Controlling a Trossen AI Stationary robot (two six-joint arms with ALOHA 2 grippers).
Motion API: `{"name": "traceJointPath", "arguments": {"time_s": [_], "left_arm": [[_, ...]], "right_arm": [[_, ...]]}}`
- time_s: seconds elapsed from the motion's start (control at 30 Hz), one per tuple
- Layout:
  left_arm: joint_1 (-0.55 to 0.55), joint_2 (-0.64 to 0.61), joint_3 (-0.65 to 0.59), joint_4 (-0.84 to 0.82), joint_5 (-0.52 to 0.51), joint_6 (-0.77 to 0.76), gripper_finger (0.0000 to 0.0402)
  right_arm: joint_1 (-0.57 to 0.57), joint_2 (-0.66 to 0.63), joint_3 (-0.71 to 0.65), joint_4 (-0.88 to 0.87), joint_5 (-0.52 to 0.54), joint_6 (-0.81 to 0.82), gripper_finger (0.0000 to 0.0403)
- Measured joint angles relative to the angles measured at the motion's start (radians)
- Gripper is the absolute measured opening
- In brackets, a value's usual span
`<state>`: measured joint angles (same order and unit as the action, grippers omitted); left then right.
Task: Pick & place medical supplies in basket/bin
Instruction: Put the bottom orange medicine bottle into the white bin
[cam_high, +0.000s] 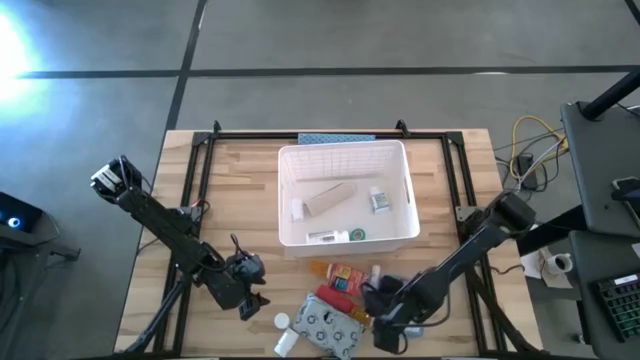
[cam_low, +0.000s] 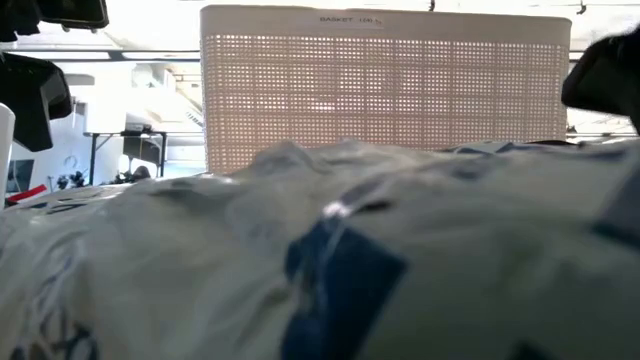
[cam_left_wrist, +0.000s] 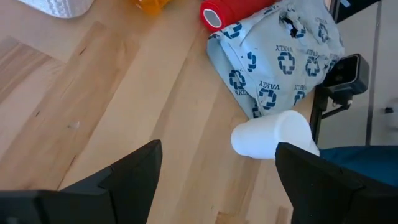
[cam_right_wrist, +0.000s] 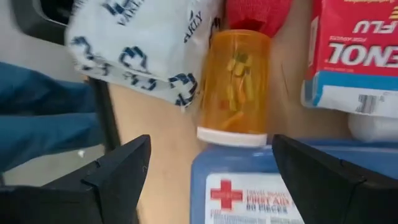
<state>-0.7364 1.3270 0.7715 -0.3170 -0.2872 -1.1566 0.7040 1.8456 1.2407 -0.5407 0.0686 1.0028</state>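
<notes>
My right hand (cam_right_wrist: 208, 180) hangs wide over the orange vial (cam_right_wrist: 235, 81), short of the bin (cam_high: 345, 195) — next, descend and close; my left hand (cam_left_wrist: 214, 180) waits wide.

Bright even light, floor glare, blurred low-view foreground

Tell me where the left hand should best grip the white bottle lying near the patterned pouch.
Probably across the round body of the white bottle, coming from above. It lies on its side beside the patterned pouch, and the left hand is open.

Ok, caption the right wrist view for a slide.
Right gripper open above an orange vial, beside a patterned pouch.
</notes>
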Motion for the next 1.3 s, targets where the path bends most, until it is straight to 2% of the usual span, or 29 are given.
{"name": "traceJointPath", "arguments": {"time_s": [0.33, 0.6, 0.77, 1.13, 1.3], "left_arm": [[-0.005, 0.0, -0.001, 0.0, -0.002, -0.035, 0.0293], [-0.005, 0.0, -0.002, -0.001, -0.003, -0.035, 0.0293], [-0.005, 0.0, -0.007, -0.001, -0.009, -0.035, 0.0293], [-0.005, 0.0, -0.017, 0.0, -0.012, -0.061, 0.0293], [-0.005, 0.0, -0.016, 0.0, -0.012, -0.062, 0.0293]], "right_arm": [[0.0, 0.159, 0.125, -0.058, 0.056, 0.014, 0.0327], [0.001, 0.245, 0.258, -0.322, 0.058, 0.004, 0.0327], [-0.003, 0.243, 0.257, -0.346, 0.077, -0.017, 0.0327], [-0.027, 0.245, 0.242, -0.285, 0.091, -0.013, 0.0326], [-0.028, 0.245, 0.231, -0.332, 0.079, -0.018, 0.0292]]}}
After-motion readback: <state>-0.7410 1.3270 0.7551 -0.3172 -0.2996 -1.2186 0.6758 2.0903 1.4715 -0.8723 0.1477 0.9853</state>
